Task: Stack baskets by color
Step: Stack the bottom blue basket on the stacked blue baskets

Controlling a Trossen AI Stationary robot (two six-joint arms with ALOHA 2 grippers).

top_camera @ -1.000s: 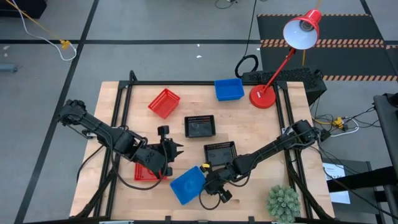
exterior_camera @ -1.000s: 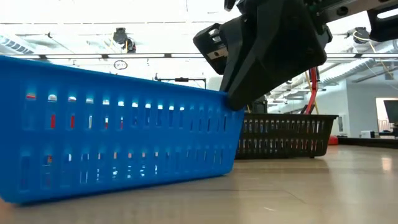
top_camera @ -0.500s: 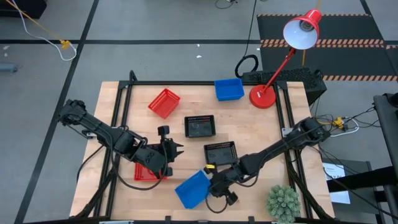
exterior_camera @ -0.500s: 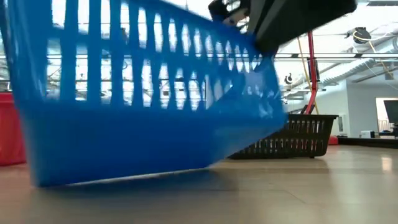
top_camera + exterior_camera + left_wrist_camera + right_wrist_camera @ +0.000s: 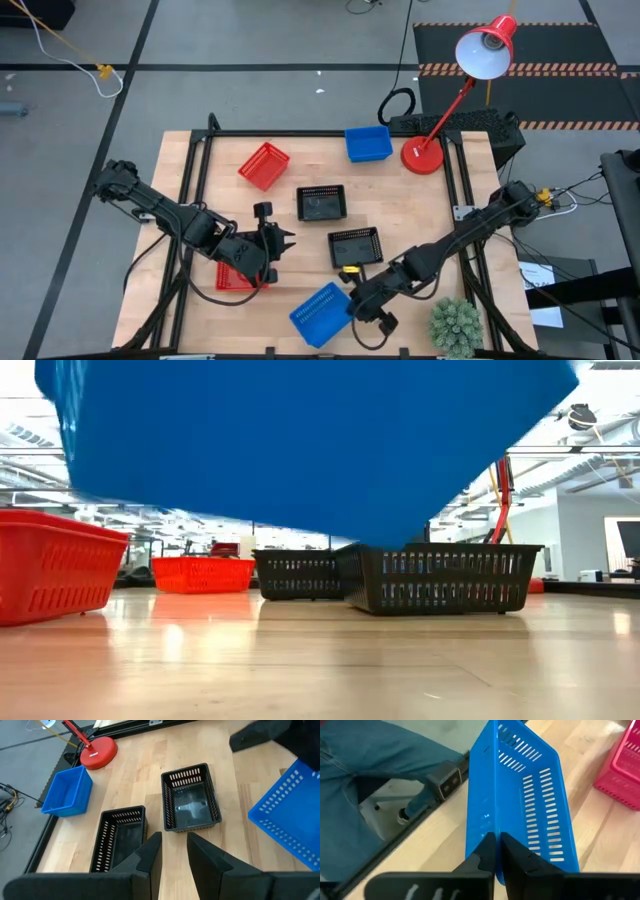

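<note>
Left arm: over the table's (image 5: 175, 150) left front; left gripper (image 5: 285, 240) pointing toward the middle; fingers (image 5: 150, 855) a little apart, holding nothing
Red basket, front left: (image 5: 235, 277) flat on the table, partly under the left arm
Red basket, rear left: (image 5: 264, 165) on the table, turned at an angle
Black basket, rear: (image 5: 322, 203) on the table near the middle
Black basket, front: (image 5: 355, 247) just right of and nearer than the other black one; the two apart
Held blue basket: (image 5: 322, 315) at the front edge, lifted and tilted; clear of the wood in the low view, its underside (image 5: 300, 440) filling the top of that view
Right gripper: (image 5: 352, 306) at the held basket's right end; fingers (image 5: 487, 852) closed tight on its rim
Blue basket, rear: (image 5: 368, 144) at the back edge, beside the lamp base (image 5: 422, 155)
Right arm: reaching from the right edge to the front middle
Plant: (image 5: 456, 326) front right corner
</note>
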